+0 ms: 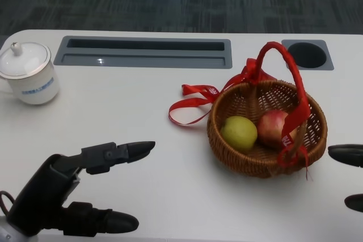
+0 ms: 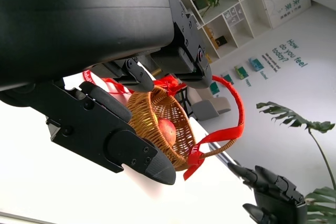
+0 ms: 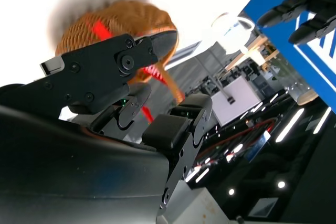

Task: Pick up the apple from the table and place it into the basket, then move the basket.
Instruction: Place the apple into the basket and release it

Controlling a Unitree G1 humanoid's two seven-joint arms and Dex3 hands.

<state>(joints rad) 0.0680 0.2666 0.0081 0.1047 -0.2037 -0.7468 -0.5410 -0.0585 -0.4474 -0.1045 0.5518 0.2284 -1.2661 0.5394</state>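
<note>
Left hand point(image 1: 68, 194) and right hand point(image 1: 349, 171) hover nearest, fingers apart, holding nothing. Beyond, the apple point(image 1: 274, 128) already lies in the basket point(image 1: 266, 162) on the counter point(image 1: 142, 140); moving the basket remains.

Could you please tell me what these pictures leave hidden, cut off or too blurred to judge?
- Right hand: head view's edge cuts it to fingertips.
- Basket: blurred in the right wrist view, contents unseen.
- Green apple: almost hidden in the left wrist view by the basket's side.
- Cup: blue print too small to read.
</note>
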